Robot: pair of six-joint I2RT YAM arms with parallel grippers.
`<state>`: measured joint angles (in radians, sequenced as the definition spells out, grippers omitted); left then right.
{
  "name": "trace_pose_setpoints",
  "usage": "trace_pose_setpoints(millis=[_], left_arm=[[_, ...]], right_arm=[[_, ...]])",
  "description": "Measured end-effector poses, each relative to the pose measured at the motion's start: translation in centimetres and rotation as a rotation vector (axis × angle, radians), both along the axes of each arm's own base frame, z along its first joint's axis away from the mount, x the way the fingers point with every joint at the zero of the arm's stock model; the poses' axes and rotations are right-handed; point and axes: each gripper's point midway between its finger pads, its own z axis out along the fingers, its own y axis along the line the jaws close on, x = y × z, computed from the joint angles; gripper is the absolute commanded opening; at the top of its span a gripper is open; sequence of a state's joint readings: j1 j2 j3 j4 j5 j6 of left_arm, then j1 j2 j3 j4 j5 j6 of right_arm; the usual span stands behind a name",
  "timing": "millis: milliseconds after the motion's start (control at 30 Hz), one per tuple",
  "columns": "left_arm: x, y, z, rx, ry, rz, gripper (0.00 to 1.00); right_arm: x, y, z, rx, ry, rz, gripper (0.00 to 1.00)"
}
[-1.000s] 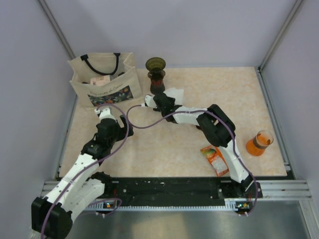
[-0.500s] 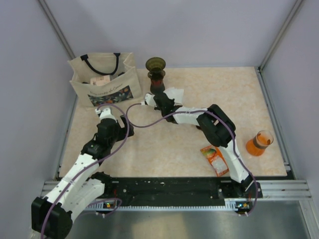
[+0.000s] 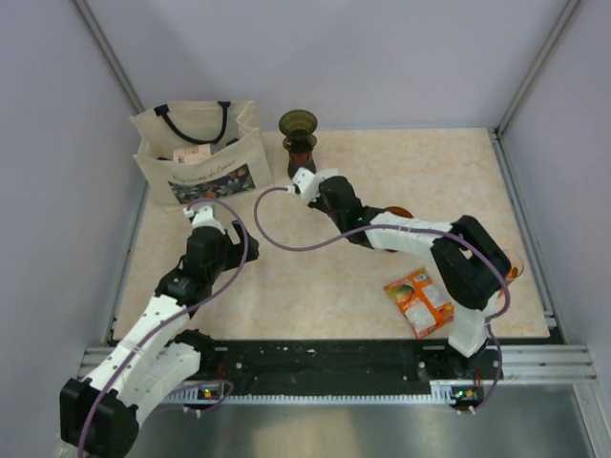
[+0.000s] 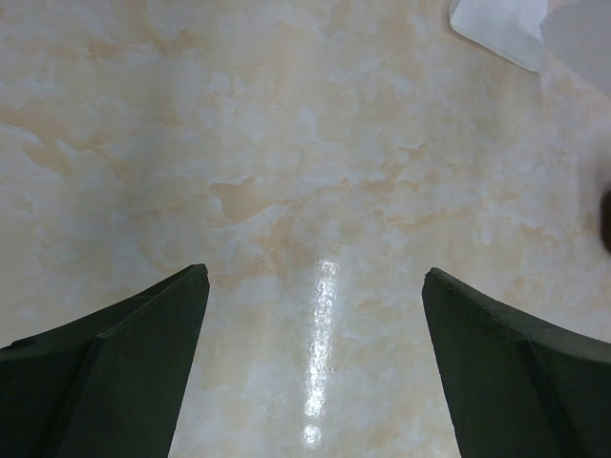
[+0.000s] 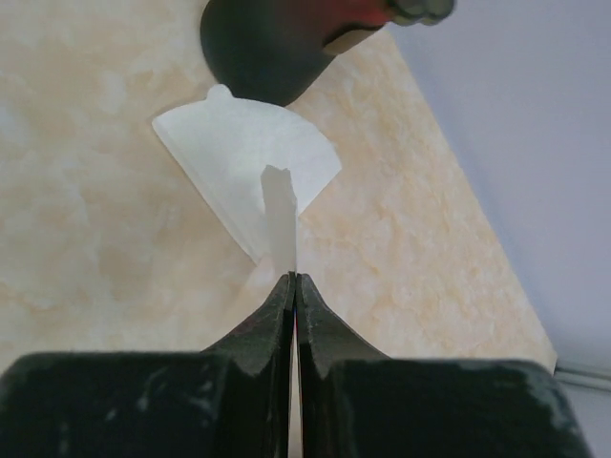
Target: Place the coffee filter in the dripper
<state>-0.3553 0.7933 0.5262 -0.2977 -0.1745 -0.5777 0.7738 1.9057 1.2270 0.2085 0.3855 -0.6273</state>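
The dark olive dripper [image 3: 298, 123] stands on a dark red vessel [image 3: 300, 153] at the back of the table. My right gripper [image 5: 294, 277] is shut on the edge of the white, fan-shaped coffee filter [image 5: 243, 153] and holds it just in front of the vessel's dark base [image 5: 267, 43]. In the top view the right gripper [image 3: 304, 180] is just below the vessel. My left gripper [image 4: 315, 277] is open and empty above bare table, and in the top view [image 3: 202, 216] it is left of the right gripper. A corner of the filter shows in the left wrist view [image 4: 496, 29].
A canvas tote bag [image 3: 196, 153] stands at the back left. An orange snack packet [image 3: 418, 301] lies at the front right. An orange cup [image 3: 516, 270] is mostly hidden behind my right arm's elbow. Grey walls enclose the table.
My right arm has swung its elbow out to the right, uncovering the packet and covering the orange cup. Its gripper rose with the filter. The left arm has not moved.
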Motion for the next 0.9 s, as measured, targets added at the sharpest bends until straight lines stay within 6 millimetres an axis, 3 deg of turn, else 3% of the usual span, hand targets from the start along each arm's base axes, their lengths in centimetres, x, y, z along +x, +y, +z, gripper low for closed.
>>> trace_pose_setpoints(millis=[167,300,433,600,733,900], left_arm=[[-0.1,-0.9,0.5,-0.036,-0.011,-0.035,0.99],[-0.2,-2.4,1.5,-0.102,-0.035,-0.097,0.99],[-0.5,-5.7,4.5,-0.211,-0.127,-0.274,0.99],[-1.2,-9.7,8.6,-0.312,-0.291,-0.535,0.91],[-2.5,-11.8,9.2,-0.328,-0.333,-0.723,0.91],[-4.3,-12.9,9.9,-0.343,-0.380,-0.866,0.91]], right_arm=[[-3.6,-0.8,4.5,0.216,-0.018,0.046,0.00],[-8.5,-1.7,6.4,0.377,-0.006,0.161,0.00],[-12.5,-0.9,9.3,0.509,0.029,0.323,0.00],[-18.3,0.7,13.5,0.633,0.106,0.582,0.00],[-22.6,0.6,14.8,0.663,0.204,0.766,0.00],[-25.4,-0.5,14.9,0.686,0.321,0.890,0.00]])
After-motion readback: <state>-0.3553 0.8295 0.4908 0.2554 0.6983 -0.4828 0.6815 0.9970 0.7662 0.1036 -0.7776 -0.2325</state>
